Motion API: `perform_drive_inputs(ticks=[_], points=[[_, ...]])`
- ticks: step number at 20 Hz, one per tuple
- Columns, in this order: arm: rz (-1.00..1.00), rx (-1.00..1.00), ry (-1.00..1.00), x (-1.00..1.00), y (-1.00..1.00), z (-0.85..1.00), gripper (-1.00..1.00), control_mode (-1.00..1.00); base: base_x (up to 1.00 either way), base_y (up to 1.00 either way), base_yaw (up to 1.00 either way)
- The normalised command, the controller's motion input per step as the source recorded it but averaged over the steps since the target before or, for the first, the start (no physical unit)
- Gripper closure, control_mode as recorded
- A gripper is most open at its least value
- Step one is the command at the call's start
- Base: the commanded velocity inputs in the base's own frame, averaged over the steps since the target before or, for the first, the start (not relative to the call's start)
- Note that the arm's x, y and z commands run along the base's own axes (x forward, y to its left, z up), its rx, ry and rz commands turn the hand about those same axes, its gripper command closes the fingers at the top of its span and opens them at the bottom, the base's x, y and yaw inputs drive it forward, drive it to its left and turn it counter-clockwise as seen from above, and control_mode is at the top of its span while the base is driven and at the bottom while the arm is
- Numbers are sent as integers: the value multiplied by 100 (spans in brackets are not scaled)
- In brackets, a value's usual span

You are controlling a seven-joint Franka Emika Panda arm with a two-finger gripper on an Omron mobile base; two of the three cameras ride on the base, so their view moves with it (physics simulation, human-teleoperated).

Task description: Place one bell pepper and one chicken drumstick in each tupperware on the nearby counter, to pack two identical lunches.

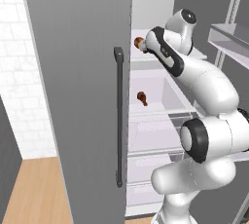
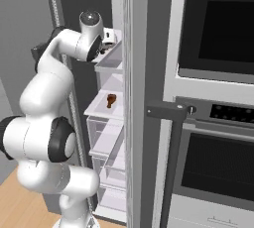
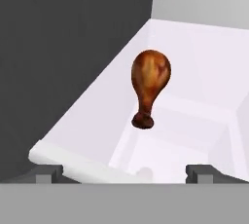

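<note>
A: Closest in, the gripper [image 3: 124, 173] stands spread wide with nothing between its jaws, lined up on a chicken drumstick [image 3: 149, 84] lying on the upper fridge shelf [image 3: 92, 116], meaty end away from the hand, bone end toward it.

B: What worries you?

A: The bone end is narrow and rounded. If the fingers close there, I'd judge it could pivot or slip out; a push from one fingertip could also roll it toward the dark side wall [image 3: 63, 52]. The shelf's raised front lip [image 3: 73, 162] sits just ahead of the tips, so a low approach could catch on it.

B: And around it?

A: The arm reaches in past the grey fridge door [image 1: 73, 96] with its long dark handle [image 1: 118, 116]; the hand has little room beside that edge. One shelf down lies a second drumstick [image 1: 142, 98]. Further right stands a built-in oven [image 2: 213, 152]. No bell peppers or tupperware can be made out from here.
</note>
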Motion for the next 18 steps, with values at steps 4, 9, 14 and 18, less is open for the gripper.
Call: perform_drive_inputs(ticks=[4, 9, 14, 18], points=[[2, 0, 0, 60, 0, -19, -100, -100, 0, 0, 0], [1, 0, 0, 64, 0, -10, -100, -100, 0, 0, 0], [0, 0, 0, 61, 0, -15, -100, -100, 0, 0, 0], [1, -1, 0, 44, 0, -23, -100, -100, 0, 0, 0]])
